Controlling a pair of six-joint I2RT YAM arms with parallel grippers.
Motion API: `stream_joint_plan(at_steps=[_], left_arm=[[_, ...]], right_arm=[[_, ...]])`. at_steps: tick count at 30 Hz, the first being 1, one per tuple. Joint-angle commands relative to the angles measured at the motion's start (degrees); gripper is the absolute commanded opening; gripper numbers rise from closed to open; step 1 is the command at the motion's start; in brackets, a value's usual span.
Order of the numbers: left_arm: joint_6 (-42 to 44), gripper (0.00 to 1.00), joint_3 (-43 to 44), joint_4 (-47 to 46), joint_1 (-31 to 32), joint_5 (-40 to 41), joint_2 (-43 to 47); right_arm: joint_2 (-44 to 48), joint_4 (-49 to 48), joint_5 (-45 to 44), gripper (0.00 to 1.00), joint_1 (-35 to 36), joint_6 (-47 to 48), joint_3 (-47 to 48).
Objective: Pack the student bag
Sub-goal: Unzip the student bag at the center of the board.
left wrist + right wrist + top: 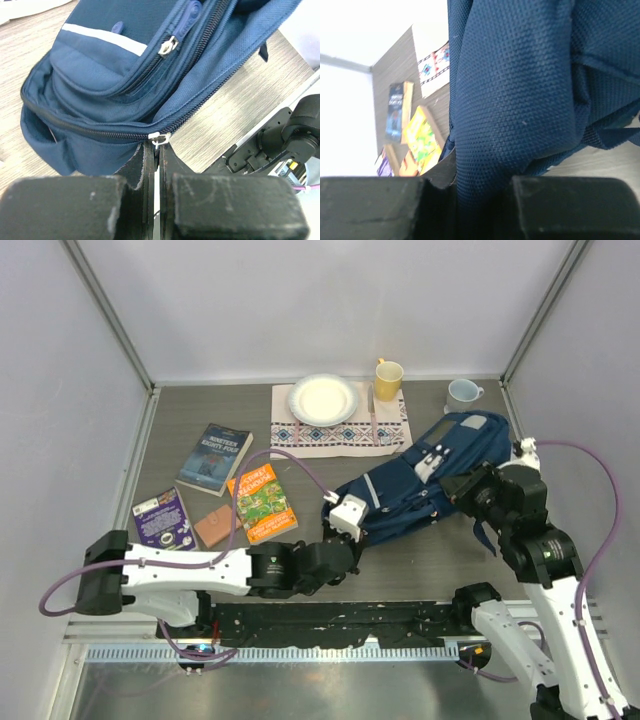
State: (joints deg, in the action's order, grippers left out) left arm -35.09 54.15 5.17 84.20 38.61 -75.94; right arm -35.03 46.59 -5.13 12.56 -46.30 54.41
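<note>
The left claw (159, 150) is pinched tight on the zip pull (160, 139) of the student bag (420, 485) (blue, held up above the bench (200, 410), near the plate (322, 398), on its right). The right claw (480, 185) squeezes the bag's cloth.

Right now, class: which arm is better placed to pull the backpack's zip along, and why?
Left. The left hand is shut on the silver zip pull of the backpack. The right hand grips plain blue fabric, so it probably suits steadying the bag.
</note>
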Motion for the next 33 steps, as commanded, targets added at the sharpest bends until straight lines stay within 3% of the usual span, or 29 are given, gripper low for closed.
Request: stream_joint_plan(at_steps=[1,3,10,12,19,25,30,32,33], left_arm=[[2.21,0.00,-0.89,5.20,-0.36,0.24,7.28],[4.14,0.00,-0.89,5.29,-0.44,-0.20,9.40],[9.33,0.00,0.07,8.45,-0.36,-1.52,17.14],[10.30,0.00,0.08,8.02,-0.36,-2.40,18.55],[8.47,0.00,-5.01,2.66,-0.36,-3.89,15.13],[0.91,0.00,-9.67,-7.43,-0.36,-6.71,6.35],[-3.48,0.00,-5.47,-8.86,-0.36,-8.02,-2.79],[-4.81,0.00,-4.23,-8.51,-0.36,-8.03,-6.23],[-5.33,0.00,-3.18,-8.34,-0.36,-8.02,-7.19]], right_arm=[[-5.47,-21.53,17.05,0.01,-0.43,6.50,7.97],[-8.03,-26.86,25.37,0.01,-0.51,5.26,9.56],[-19.19,-34.63,40.62,0.01,-0.43,2.19,21.25],[-20.43,-41.72,44.83,0.01,-0.43,0.61,19.52],[-17.97,-37.81,31.26,0.01,-0.52,4.11,2.22],[-20.51,-26.03,18.41,0.01,-1.65,13.51,-2.72],[-30.17,-21.99,18.84,0.01,-6.93,17.64,-2.74],[-34.38,-18.83,18.40,0.14,-7.89,18.00,-2.30],[-35.19,-18.03,17.96,0.27,-8.59,18.26,-2.12]])
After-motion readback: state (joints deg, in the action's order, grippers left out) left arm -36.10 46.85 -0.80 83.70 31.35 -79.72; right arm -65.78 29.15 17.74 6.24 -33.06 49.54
